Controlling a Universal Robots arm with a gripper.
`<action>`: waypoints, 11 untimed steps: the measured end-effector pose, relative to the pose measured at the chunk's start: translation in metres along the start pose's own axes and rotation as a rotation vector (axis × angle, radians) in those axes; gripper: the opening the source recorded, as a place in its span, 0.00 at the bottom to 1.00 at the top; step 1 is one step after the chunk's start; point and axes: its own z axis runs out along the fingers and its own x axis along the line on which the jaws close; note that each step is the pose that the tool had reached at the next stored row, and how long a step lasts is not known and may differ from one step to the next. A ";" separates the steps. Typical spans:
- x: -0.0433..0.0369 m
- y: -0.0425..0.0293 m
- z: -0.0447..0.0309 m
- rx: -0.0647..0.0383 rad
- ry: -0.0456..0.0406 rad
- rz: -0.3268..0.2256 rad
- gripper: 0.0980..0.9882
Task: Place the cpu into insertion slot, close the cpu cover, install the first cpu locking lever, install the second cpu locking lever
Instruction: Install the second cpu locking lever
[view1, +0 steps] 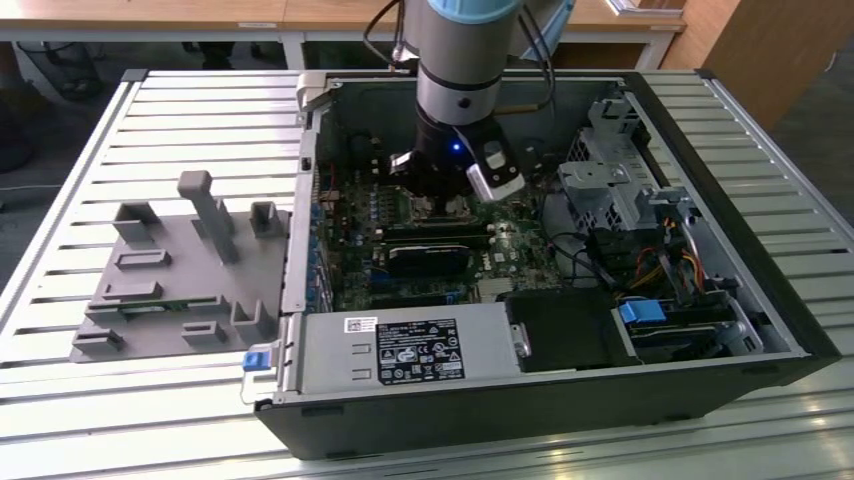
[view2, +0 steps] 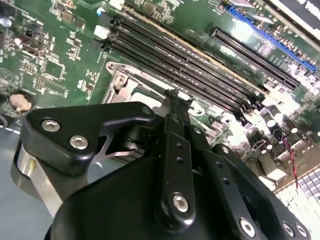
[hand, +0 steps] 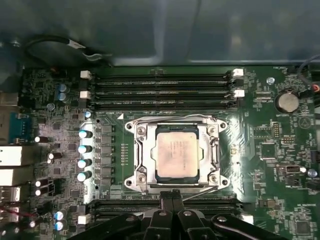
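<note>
Silver-grey cpu (hand: 175, 152): flat, square, faintly mottled metal face, seated in the insertion slot (hand: 138, 156) on the green motherboard (hand: 260, 150). Cpu cover (hand: 214, 150): thin silver frame, lying closed around the chip. End effector (hand: 172, 196): fingertips pressed together, empty, at the socket's edge near a thin lever (hand: 200, 192).
</note>
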 end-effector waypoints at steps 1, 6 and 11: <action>0.0002 -0.0002 0.0018 0.000 0.0000 0.000 0.01; 0.0027 -0.0045 0.0037 -0.030 0.0012 0.000 0.01; 0.0086 -0.0115 0.0029 -0.054 0.0020 0.000 0.01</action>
